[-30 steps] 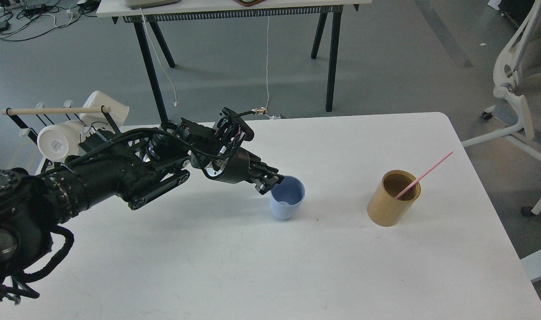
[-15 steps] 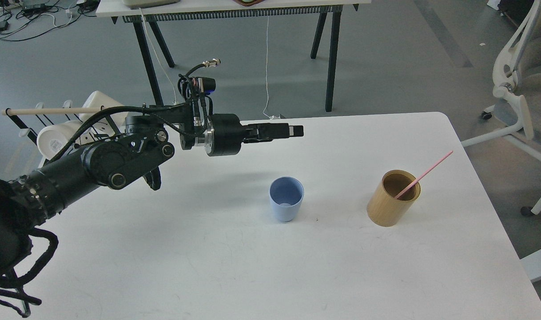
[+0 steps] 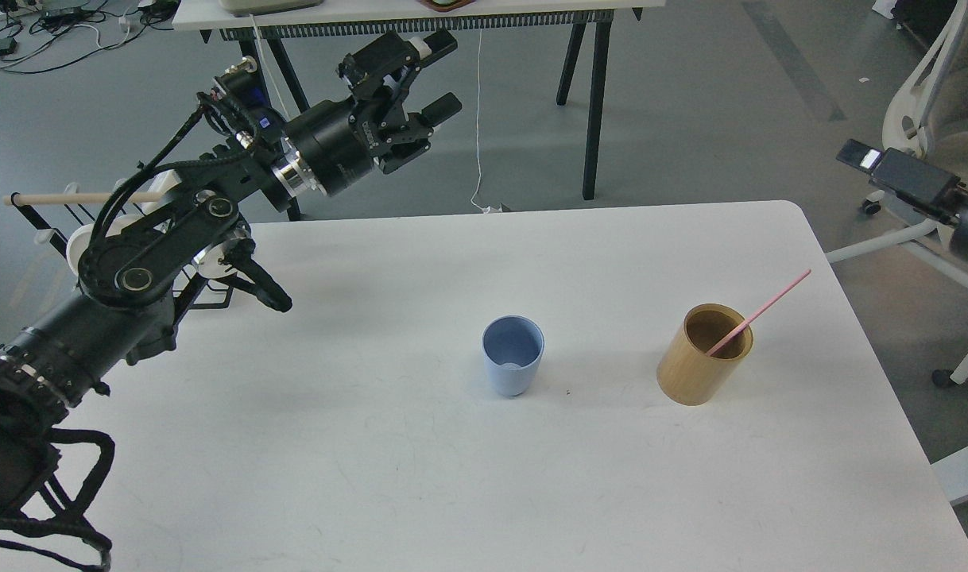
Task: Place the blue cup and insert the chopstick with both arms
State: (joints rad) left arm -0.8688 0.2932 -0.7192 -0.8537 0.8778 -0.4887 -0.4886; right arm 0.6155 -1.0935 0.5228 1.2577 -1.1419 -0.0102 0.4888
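Note:
The blue cup (image 3: 513, 367) stands upright and alone near the middle of the white table (image 3: 373, 461). To its right stands a bamboo holder (image 3: 700, 361) with one pink chopstick (image 3: 762, 310) leaning out of it to the upper right. My left gripper (image 3: 443, 74) is open and empty, raised high above the table's far left edge, far from the cup. My right arm comes in at the right edge. Its gripper (image 3: 861, 156) is seen from the side and dark, off the table, so its fingers cannot be told apart.
A black rack with white cups (image 3: 94, 242) and a wooden dowel (image 3: 79, 197) stands at the table's far left. A black-legged table (image 3: 420, 16) stands behind. A white office chair (image 3: 929, 119) is at the right.
My left gripper let go of the blue cup, then rose and swung back to the upper left, open. The cup stays upright. My right arm has come into view at the right edge.

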